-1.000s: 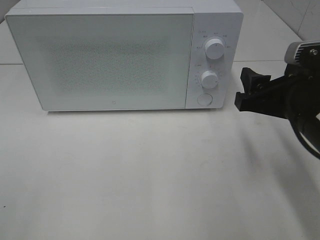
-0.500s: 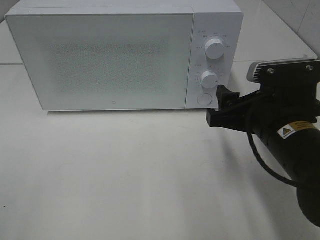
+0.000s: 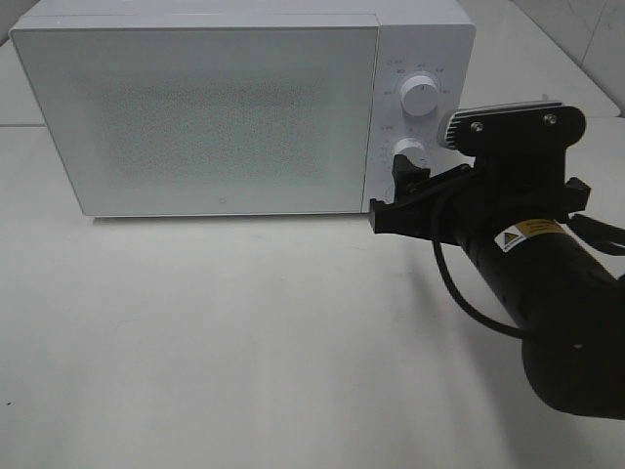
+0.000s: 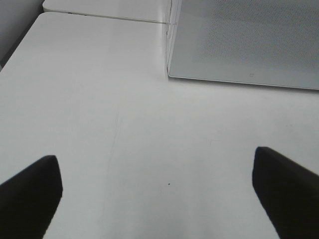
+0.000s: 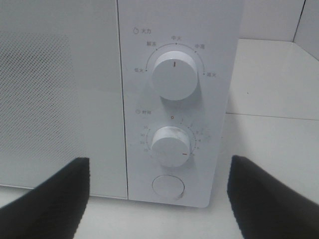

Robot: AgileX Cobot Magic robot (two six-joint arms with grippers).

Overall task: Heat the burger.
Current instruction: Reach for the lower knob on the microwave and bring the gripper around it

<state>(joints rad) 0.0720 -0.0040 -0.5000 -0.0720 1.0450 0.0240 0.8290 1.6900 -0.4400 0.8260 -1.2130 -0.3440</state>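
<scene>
Burger isn't in view, maybe behind the microwave (image 3: pixel 215 107) door, upper left. Right gripper (image 3: pixel 393 193) is open and empty by the knobs (image 5: pixel 174 74); left gripper (image 4: pixel 155 172) is open over the bench (image 4: pixel 99 99). You'd expect it soft and stacked, so grip low and gently.

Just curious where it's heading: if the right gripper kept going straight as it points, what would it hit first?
Most likely the microwave's control panel, around the lower knob and the round button below it. The right gripper is open; which one touches first is unclear.
</scene>
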